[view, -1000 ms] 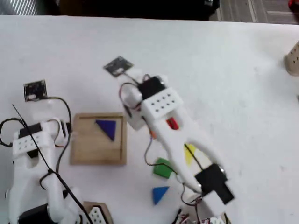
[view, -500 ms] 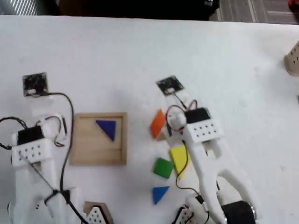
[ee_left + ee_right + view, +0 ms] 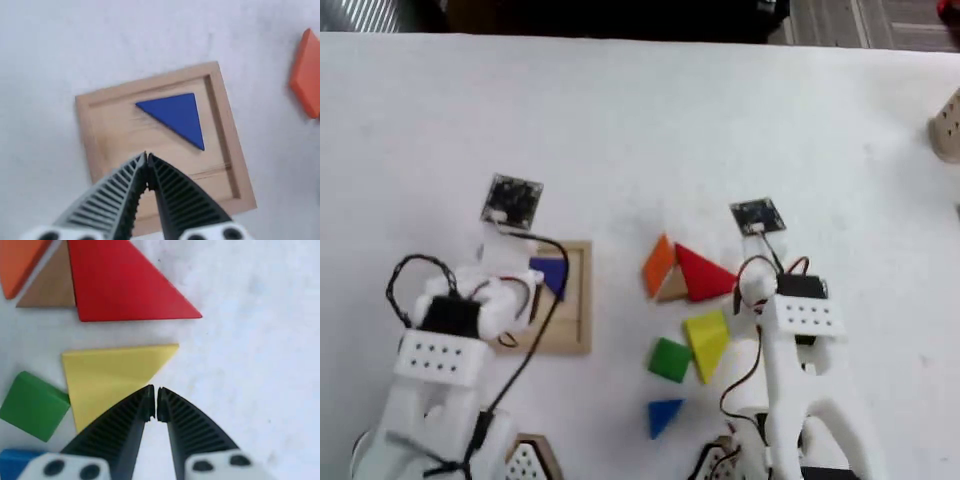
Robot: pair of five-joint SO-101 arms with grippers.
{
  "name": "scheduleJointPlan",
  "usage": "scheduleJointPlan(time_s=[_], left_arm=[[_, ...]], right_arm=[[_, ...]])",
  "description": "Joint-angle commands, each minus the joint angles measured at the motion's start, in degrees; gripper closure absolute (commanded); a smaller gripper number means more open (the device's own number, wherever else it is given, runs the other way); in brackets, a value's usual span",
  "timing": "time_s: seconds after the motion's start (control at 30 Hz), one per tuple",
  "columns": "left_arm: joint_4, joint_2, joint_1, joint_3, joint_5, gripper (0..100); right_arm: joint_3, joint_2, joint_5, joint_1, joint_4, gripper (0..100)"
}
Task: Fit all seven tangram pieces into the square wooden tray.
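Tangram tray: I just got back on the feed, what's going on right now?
One piece, a dark blue triangle, lies in the wooden tray. The left gripper hangs shut and empty over the tray. Six pieces lie loose on the table beside it: orange piece, tan triangle, red triangle, yellow triangle, green square and small blue triangle. The right gripper is shut and empty at the yellow triangle's edge.

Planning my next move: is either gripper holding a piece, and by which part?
Nothing is held. The left gripper is shut, empty, above the tray; the right gripper is shut, empty, by the yellow triangle.
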Motion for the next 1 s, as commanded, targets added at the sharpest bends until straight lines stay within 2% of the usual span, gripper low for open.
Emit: scheduleJointPlan(time_s=[0.0,0.5,0.83,0.97], left_arm=[[-5.2,7.4,0.7,-2.4,0.3,98],[-11.9,36.7,1.0,-14.8,0.6,98],[-9.1,49.4,1.2,-26.1,0.7,98],[-9.1,51.2,4.1,-28.0,0.7,98]], right_arm=[[-0.4,-1.6,1.1,0.8,-1.1,98.1],[-0.4,-1.6,0.9,0.8,-1.2,98.1],[-0.3,-1.6,0.9,0.8,-1.3,98.1],[-0.3,-1.5,0.9,0.8,-1.3,98.1]])
